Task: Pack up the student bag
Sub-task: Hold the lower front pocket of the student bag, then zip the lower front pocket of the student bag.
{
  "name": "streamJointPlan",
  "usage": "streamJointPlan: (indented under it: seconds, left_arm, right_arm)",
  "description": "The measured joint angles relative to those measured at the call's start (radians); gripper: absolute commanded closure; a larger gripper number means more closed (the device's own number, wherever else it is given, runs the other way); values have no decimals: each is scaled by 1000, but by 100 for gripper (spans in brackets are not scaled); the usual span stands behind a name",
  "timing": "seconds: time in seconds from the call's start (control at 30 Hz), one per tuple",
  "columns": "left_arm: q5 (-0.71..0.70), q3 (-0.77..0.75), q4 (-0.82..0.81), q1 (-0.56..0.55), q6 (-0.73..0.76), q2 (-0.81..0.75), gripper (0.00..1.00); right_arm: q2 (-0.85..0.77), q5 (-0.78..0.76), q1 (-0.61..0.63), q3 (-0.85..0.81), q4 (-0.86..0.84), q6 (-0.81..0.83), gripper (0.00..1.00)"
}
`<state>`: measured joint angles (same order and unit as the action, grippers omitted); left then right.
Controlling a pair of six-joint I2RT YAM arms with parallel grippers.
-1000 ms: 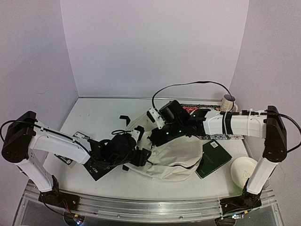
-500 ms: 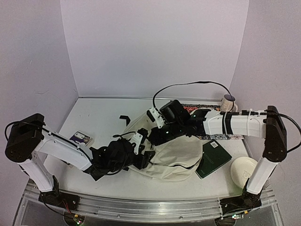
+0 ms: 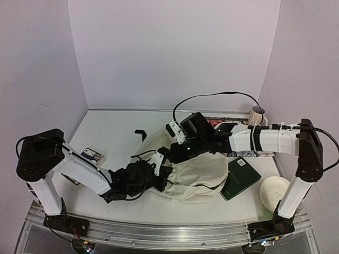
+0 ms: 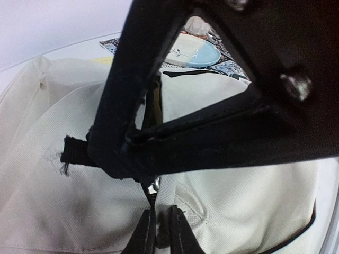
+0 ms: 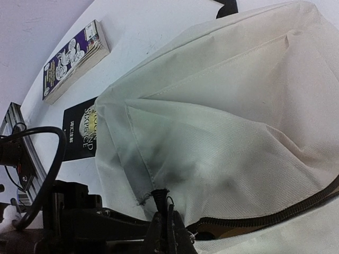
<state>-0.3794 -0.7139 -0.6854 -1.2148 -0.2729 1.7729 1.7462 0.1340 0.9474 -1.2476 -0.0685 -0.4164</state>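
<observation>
The student bag (image 3: 198, 172), cream fabric with black zipper lines, lies in the middle of the table. Its zipper (image 5: 280, 214) is partly open. At the bag's left end my left gripper (image 3: 161, 172) is shut on the bag's fabric, just below the zipper's small metal slider. My right gripper (image 3: 170, 153) reaches in from the right. It is shut on a frayed black fabric tab (image 5: 160, 197) by the zipper's slider. The two grippers sit close together, and the right arm's black parts cross the top of the left wrist view.
A purple-covered book (image 3: 92, 155) lies left of the bag, and a black book (image 5: 79, 132) lies beside it. A dark green book (image 3: 241, 177) and a white bowl (image 3: 275, 191) are at the right. A patterned mat (image 3: 235, 153) and a cup (image 3: 258, 114) are behind.
</observation>
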Motion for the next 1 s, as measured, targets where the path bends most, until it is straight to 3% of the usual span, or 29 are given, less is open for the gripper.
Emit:
streamJointPlan:
  seconds: [1.0]
  left_arm:
    - [17,205,-94,-3,-94,-144,100]
  right_arm:
    - [-34,4,-244,34,-13,53,100]
